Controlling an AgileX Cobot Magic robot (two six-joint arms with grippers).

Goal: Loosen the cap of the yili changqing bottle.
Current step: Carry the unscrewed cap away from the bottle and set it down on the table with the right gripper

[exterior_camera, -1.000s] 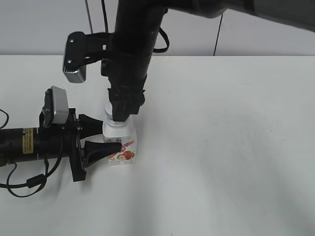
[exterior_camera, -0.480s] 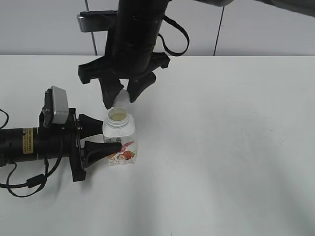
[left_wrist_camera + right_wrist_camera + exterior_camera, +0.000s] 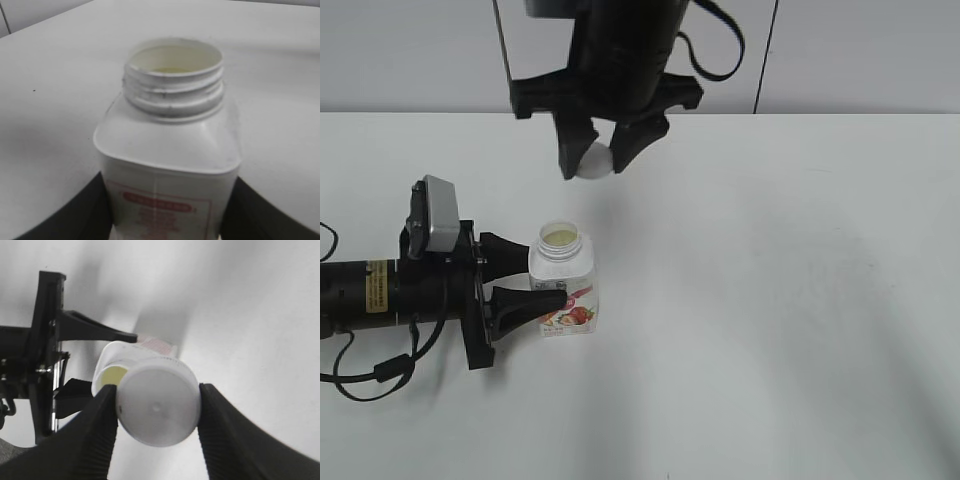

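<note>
The yili changqing bottle (image 3: 563, 290) stands upright on the white table, its threaded neck open and uncapped. It fills the left wrist view (image 3: 170, 150). My left gripper (image 3: 535, 285) is shut on the bottle's body from the left, its black fingers (image 3: 167, 220) on either side. My right gripper (image 3: 595, 160) is shut on the white cap (image 3: 592, 162) and holds it in the air above and slightly right of the bottle. In the right wrist view the cap (image 3: 157, 407) sits between the fingers (image 3: 157, 412), with the open bottle mouth (image 3: 111, 376) below.
The white table (image 3: 770, 300) stretches to the right and front. A grey wall with dark cables runs along the back. The left arm's body (image 3: 390, 290) lies along the table at the left edge.
The right gripper came off the bottle's neck with the cap and rose up and to the right. The bottle's mouth is now open. The left gripper and bottle stayed still.
</note>
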